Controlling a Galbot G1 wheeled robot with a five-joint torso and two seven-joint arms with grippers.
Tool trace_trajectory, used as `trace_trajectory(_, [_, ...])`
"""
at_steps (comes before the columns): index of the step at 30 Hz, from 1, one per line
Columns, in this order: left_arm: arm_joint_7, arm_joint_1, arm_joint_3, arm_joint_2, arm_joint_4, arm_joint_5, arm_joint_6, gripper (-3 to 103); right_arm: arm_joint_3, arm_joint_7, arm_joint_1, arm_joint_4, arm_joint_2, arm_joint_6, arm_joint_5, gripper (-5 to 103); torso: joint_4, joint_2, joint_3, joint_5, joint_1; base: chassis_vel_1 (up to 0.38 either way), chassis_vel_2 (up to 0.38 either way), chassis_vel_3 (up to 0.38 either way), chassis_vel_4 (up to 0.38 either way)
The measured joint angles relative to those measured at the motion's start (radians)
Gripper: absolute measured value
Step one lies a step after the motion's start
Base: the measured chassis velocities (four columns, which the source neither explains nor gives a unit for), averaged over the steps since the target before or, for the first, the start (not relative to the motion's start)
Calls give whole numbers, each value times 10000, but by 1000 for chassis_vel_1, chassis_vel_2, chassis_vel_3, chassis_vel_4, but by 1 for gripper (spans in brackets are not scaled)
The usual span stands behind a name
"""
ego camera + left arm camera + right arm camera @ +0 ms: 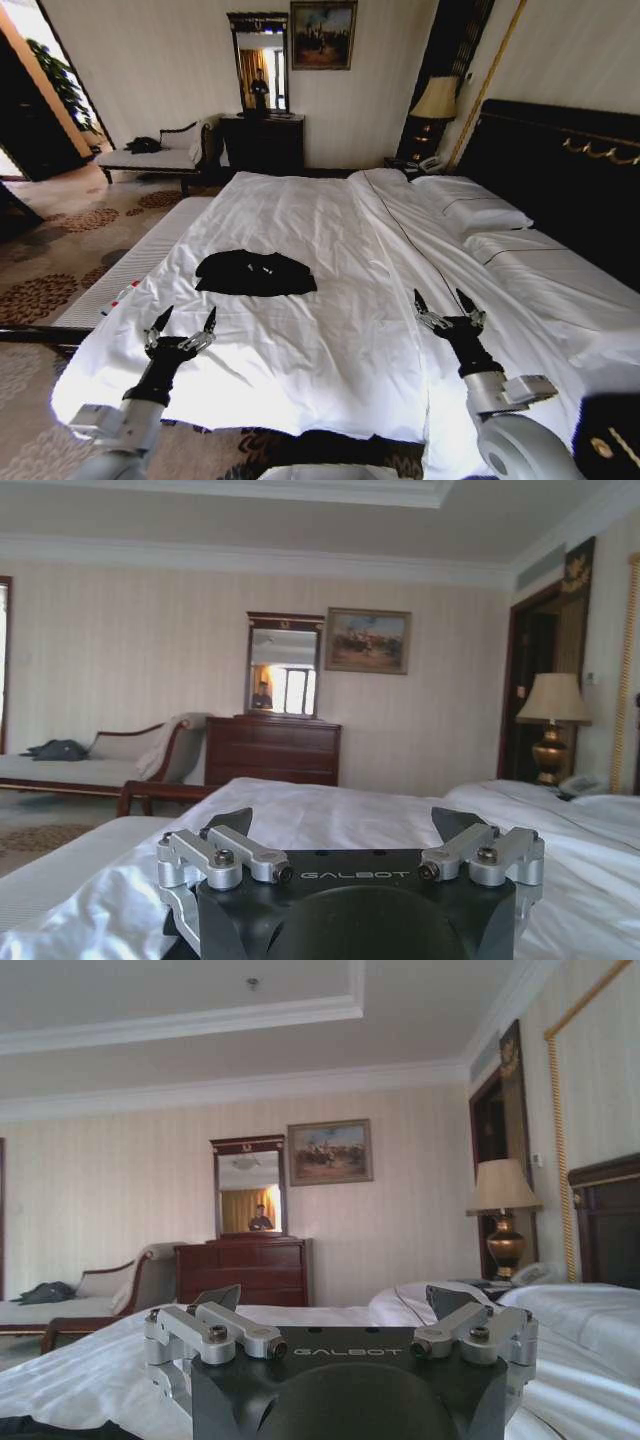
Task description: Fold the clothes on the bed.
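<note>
Both pincers hover open and empty over the near side of the bed [330,250], left pincer [184,322] nearest the black T-shirt [254,272], right pincer [445,302] well apart. T-shirt looks bunched, perhaps part-folded; best to pinch two corners and spread it flat.
</note>
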Motion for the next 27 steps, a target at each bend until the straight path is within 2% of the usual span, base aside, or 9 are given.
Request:
trace_trajectory(6, [-280,-689,144,88,421,660,134,100,160,-529,-329,-224,230,435,-2,100,3,0,0,-4,0,0,0,0,0])
trace_trajectory(7, [-317,-984,139,230,478,877,133,100,175,-641,-441,-295,626,593,-84,100,-3,0,0,0,-1,0,0,0,0])
trace_trajectory(9, [-355,-1195,175,518,377,740,251,100,195,-814,-675,-298,1452,721,-219,100,-3,0,0,-2,0,0,0,0,0])
trace_trajectory(10, [-355,-1195,175,518,377,740,251,100,195,-814,-675,-298,1452,721,-219,100,-3,0,0,-2,0,0,0,0,0])
trace_trajectory(12, [-375,-1235,186,700,200,474,364,100,242,-1266,-930,-268,2102,924,-509,100,-4,0,0,-3,0,0,0,0,0])
trace_trajectory(14, [-378,-1253,147,703,159,539,275,100,314,-1734,-1064,-250,2625,1212,-894,100,-3,1,-1,-3,-1,0,0,0,0])
trace_trajectory(19, [-375,-1163,182,375,121,605,122,100,199,-1966,-903,-347,2933,1492,-1126,100,-2,1,-1,-4,-1,0,0,0,0])
trace_trajectory(23, [76,-419,627,-44,52,657,-322,100,-234,-1863,-368,-776,2970,1564,-1687,100,3,0,0,1,0,0,0,0,0])
trace_trajectory(27, [210,-599,729,-114,278,694,-514,100,-453,-1699,24,-979,2944,1502,-1756,100,1,1,-1,0,-1,0,0,0,0])
